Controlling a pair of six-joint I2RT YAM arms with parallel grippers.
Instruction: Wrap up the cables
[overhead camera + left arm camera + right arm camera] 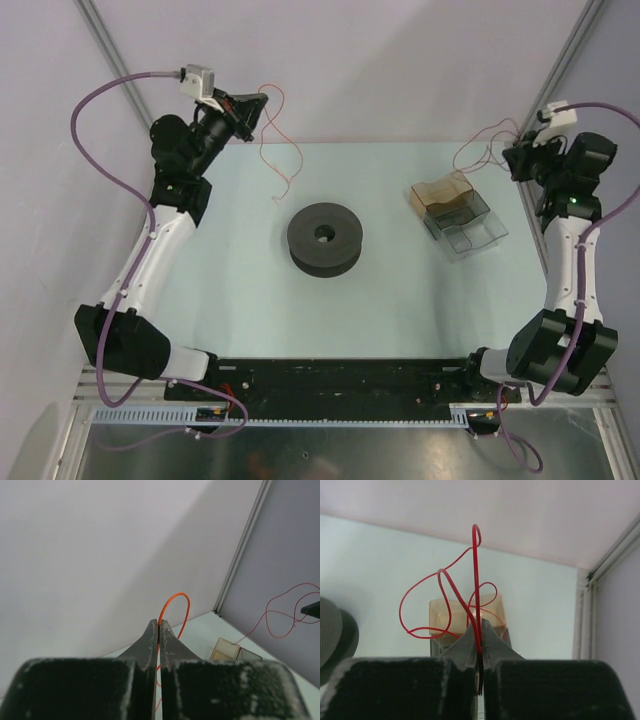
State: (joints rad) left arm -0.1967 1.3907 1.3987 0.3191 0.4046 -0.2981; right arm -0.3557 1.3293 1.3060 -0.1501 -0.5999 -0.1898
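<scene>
Top external view: 2 arms reach to the far corners of a pale desk [230,290]. Left gripper [255,103], far left, is clamped tight on a hair-thin red-orange cable [263,145]. Left wrist view shows the jaws pressed together w/ a small loop of cable arching above the tips. Rest of that cable dangles toward desk ctr.

Right gripper [510,155], far right, is likewise pinched closed on a 2nd red cable [475,570], which curls in several loose loops above its tips. Can't tell whether the 2 are 1 length.

Black spool [305,245] sits at desk ctr, btwn the arms and nearer the robot than both grippers. Clear-and-amber plastic box [460,215] lies btwn spool and right arm.

Judgement: the hanging tail on the left ends closest to the spool, so left arm looks nearer for wrapping. It'd need to come down and inward.
</scene>
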